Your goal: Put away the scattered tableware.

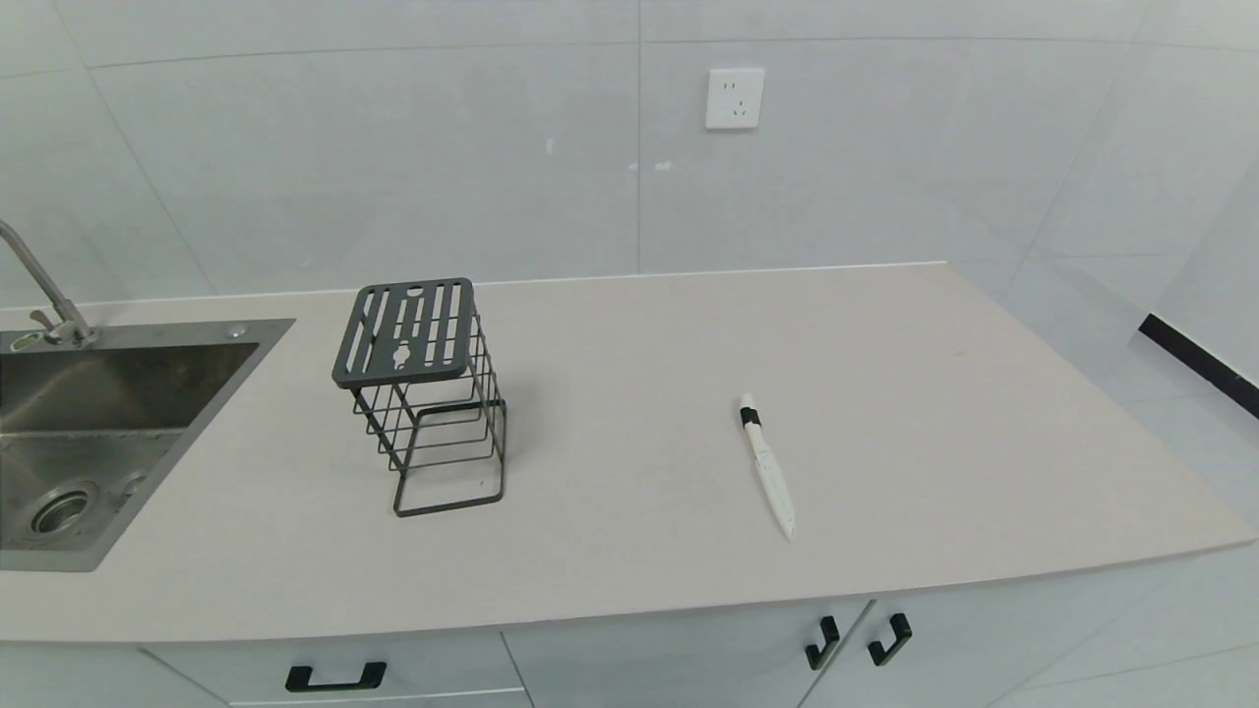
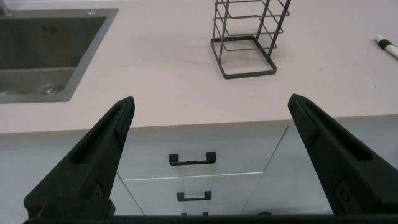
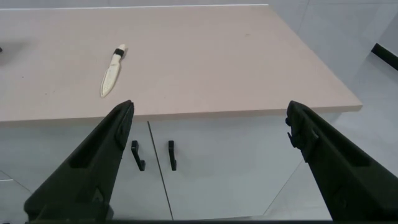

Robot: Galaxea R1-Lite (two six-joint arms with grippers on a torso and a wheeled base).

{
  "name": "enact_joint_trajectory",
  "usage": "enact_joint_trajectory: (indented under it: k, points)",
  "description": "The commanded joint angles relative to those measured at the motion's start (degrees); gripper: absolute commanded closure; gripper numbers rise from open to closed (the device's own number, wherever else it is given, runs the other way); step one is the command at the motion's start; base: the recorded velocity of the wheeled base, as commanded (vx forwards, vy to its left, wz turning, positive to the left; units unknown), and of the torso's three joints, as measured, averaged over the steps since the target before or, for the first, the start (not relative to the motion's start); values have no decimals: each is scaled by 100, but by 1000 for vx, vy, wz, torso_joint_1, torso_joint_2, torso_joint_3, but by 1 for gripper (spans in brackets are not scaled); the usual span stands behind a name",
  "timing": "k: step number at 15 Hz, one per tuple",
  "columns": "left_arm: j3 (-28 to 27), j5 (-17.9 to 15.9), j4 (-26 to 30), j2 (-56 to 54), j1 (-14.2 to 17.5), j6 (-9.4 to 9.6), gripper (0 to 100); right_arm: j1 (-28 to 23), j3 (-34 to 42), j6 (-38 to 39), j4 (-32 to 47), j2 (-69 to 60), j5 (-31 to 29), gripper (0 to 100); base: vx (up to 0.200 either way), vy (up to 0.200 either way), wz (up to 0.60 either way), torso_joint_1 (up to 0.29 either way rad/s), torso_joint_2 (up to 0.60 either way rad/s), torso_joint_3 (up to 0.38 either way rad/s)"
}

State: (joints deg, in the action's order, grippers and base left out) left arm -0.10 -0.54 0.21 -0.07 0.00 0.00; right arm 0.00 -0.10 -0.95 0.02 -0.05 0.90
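A white knife (image 1: 766,464) with a black band near its handle end lies flat on the pale countertop (image 1: 885,393), right of centre. It shows again as the knife (image 3: 113,70) in the right wrist view, and its handle tip (image 2: 387,45) is at the edge of the left wrist view. A black wire rack (image 1: 421,389) with a slotted top stands left of centre; its base (image 2: 244,55) shows in the left wrist view. My left gripper (image 2: 211,106) is open, held in front of the counter edge. My right gripper (image 3: 210,109) is open too, off the counter's front edge, nothing between its fingers.
A steel sink (image 1: 98,433) with a tap (image 1: 44,290) is set into the counter at the far left. Cabinet fronts with black handles (image 1: 335,677) run below the counter edge. A wall socket (image 1: 734,97) sits on the tiled wall behind.
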Motion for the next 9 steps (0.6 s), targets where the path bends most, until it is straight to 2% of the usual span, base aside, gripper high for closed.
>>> enact_joint_trajectory:
  k: [1,4,9]
  points:
    - [1,1,-3,7,0,0,0,0,1,-2,-2,5,6,0,0,0,0,56,-80,-56]
    - [1,1,-3,7,0,0,0,0,1,-2,-2,5,6,0,0,0,0,80,-154,-66]
    - [1,1,-3,7,0,0,0,0,1,-2,-2,5,-2,0,0,0,0,0,0,0]
